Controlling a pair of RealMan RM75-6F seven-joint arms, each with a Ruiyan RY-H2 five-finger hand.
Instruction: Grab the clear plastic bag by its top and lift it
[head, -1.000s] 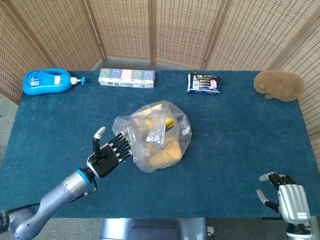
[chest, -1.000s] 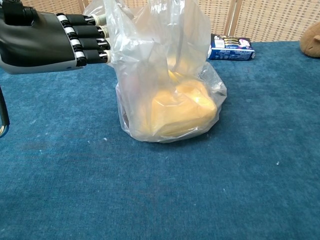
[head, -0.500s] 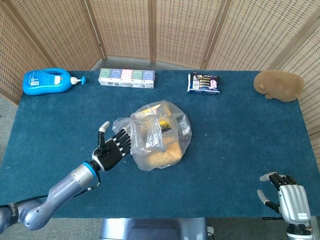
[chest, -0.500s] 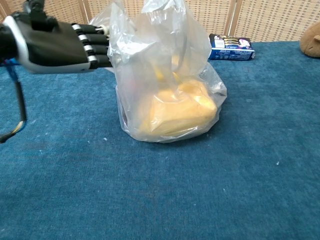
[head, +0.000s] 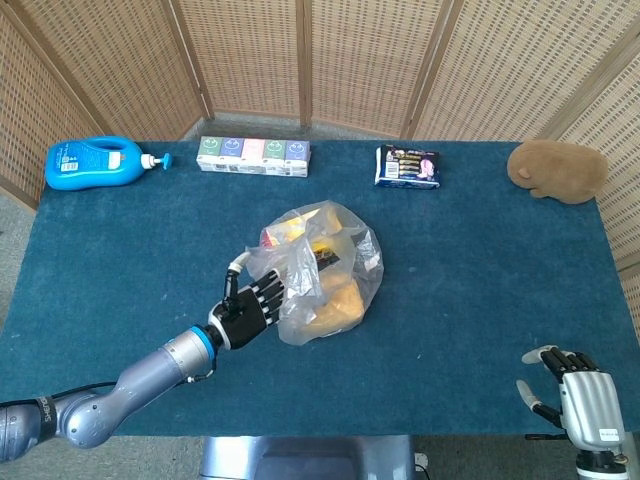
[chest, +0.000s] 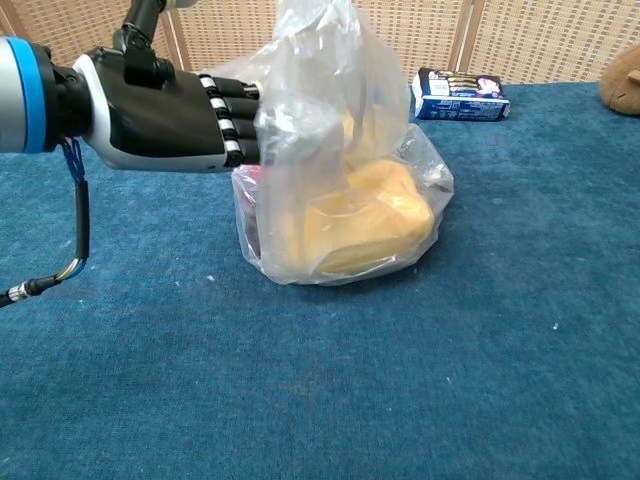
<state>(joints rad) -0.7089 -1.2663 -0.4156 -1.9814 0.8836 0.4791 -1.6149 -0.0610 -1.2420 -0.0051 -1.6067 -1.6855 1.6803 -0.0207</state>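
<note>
The clear plastic bag (head: 325, 262) stands mid-table on the blue cloth, with yellow items inside; its loose crumpled top (chest: 320, 50) rises upward. My left hand (head: 248, 312) is at the bag's left side, seen large in the chest view (chest: 165, 120). Its fingers are stretched out straight into the folds of the bag's upper part and the thumb points up; nothing is pinched. My right hand (head: 585, 395) rests at the table's near right corner, fingers apart and empty, far from the bag.
A blue pump bottle (head: 95, 163) lies at the far left. A row of pastel cartons (head: 253, 155) and a dark snack packet (head: 408, 166) line the far edge. A brown plush (head: 558, 170) sits far right. Wicker screens stand behind.
My left hand has moved right, into the bag's side, and its fingers push the bag's top over to the right. The right hand has stayed still.
</note>
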